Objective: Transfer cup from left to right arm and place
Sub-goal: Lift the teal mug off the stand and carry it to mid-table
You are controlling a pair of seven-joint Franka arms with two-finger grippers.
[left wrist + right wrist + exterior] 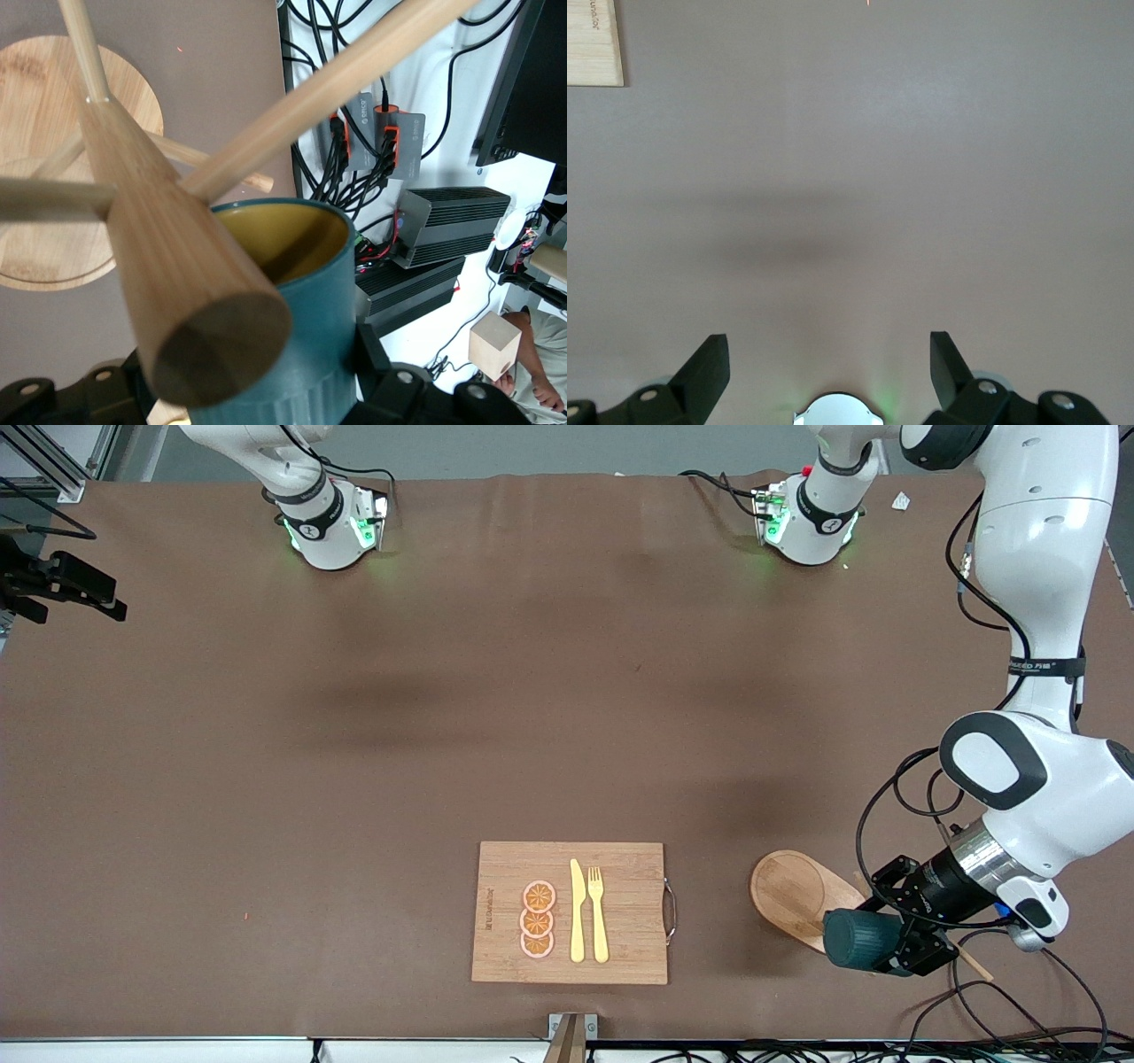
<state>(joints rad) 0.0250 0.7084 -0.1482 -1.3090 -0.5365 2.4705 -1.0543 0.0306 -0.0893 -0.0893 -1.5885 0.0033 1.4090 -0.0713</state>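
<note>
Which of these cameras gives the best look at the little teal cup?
The left wrist view: the cup sits in its lower middle, showing its yellow inside and ribbed side against the wooden peg rack. The front view shows it small, in the left gripper. The right wrist view shows only bare table and a corner of the cutting board.

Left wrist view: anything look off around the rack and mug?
Nothing spilled or broken. The dark teal ribbed mug sits in the left gripper, tipped on its side in the front view, close against the wooden peg rack. The right gripper waits open over bare table.
</note>
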